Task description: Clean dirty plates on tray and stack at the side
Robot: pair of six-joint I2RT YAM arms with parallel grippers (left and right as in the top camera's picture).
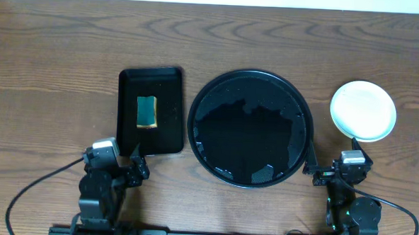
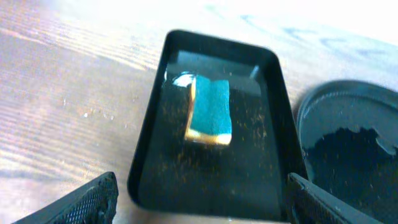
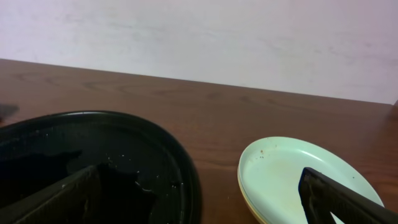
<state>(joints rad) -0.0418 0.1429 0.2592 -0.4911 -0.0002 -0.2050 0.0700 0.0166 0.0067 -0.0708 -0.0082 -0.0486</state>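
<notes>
The large round black tray [image 1: 250,128] sits mid-table with no plates on it; it also shows in the right wrist view [image 3: 93,162] and the left wrist view [image 2: 348,143]. The plates [image 1: 363,110] are stacked to its right, a mint one on top with a yellow rim showing beneath in the right wrist view [image 3: 292,174]. My left gripper [image 2: 199,202] is open and empty just in front of the small sponge tray. My right gripper [image 3: 199,199] is open and empty near the table's front edge, between the round tray and the stack.
A small rectangular black tray [image 1: 150,109] left of the round tray holds a green and yellow sponge [image 1: 147,112], also in the left wrist view [image 2: 209,112]. Crumbs speckle that tray. A pale wall rises behind the table.
</notes>
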